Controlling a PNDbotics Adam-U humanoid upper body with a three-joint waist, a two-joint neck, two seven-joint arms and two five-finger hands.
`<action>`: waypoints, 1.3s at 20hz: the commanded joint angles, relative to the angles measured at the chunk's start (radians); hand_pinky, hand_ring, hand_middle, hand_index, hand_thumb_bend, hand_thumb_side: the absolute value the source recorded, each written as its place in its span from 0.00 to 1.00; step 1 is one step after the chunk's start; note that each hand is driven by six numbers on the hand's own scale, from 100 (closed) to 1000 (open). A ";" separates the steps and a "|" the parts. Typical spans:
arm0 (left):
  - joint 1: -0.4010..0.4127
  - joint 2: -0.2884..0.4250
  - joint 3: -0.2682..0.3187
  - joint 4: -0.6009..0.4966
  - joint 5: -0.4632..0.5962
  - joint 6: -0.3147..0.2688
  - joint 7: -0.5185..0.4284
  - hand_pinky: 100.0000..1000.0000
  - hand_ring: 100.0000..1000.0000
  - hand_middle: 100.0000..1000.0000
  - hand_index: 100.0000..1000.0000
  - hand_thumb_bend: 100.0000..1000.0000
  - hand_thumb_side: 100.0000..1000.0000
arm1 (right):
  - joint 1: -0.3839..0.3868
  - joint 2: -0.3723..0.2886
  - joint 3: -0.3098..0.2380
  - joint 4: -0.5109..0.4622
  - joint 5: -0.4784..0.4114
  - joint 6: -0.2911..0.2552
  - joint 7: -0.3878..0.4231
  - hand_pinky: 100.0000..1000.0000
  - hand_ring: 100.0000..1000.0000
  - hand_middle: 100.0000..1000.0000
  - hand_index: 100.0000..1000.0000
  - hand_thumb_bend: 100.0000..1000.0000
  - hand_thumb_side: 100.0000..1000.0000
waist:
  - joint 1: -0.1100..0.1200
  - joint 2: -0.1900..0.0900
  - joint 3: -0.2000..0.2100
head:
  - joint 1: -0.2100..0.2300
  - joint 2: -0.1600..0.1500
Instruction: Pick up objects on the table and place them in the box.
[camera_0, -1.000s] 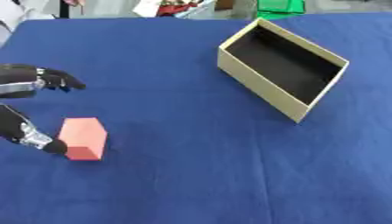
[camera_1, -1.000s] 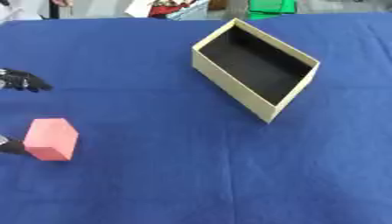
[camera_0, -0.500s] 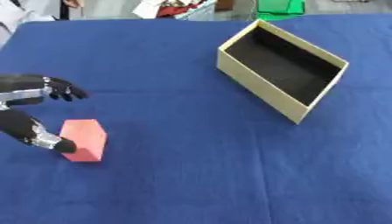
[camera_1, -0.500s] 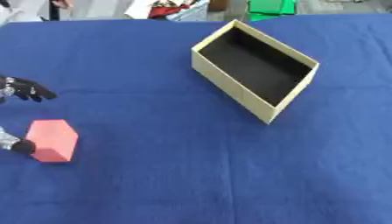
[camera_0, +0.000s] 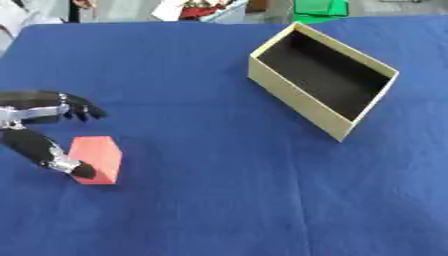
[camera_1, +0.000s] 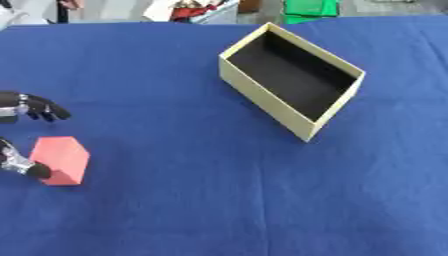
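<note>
Left hand (camera_0: 39, 131) open astride pink block (camera_0: 96, 159), thumb touching its near-left face; box (camera_0: 322, 80) lies far right.

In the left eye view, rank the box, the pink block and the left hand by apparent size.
1. box, clearly largest.
2. left hand, partly cut off at the edge.
3. pink block.

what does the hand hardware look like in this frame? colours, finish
Only the left hand shows, at the left edge. Its fingers are black with rounded tips; a silver metal band sits behind them. The thumb is black with a silver joint near its tip. No cables or markings visible. The right hand is out of view.
</note>
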 joint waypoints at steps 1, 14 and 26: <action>-0.019 0.017 0.000 0.008 -0.023 -0.005 -0.007 0.83 0.84 0.85 0.96 0.85 0.63 | -0.008 -0.024 -0.007 -0.017 -0.005 -0.001 0.001 0.77 0.76 0.75 0.79 0.00 0.94 | -0.001 -0.016 -0.001 | 0.005 -0.004; -0.034 -0.009 -0.033 0.055 -0.086 -0.027 -0.008 0.80 0.81 0.82 0.94 0.72 0.57 | -0.007 -0.020 -0.008 -0.017 -0.007 -0.002 0.002 0.77 0.76 0.75 0.79 0.00 0.94 | -0.003 -0.014 -0.004 | 0.011 -0.001; -0.044 -0.029 -0.058 0.079 -0.164 -0.051 0.026 0.69 0.70 0.70 0.84 0.56 0.44 | -0.004 -0.018 -0.009 -0.017 -0.007 -0.001 0.000 0.77 0.76 0.75 0.79 0.00 0.94 | -0.004 -0.012 -0.005 | 0.016 -0.001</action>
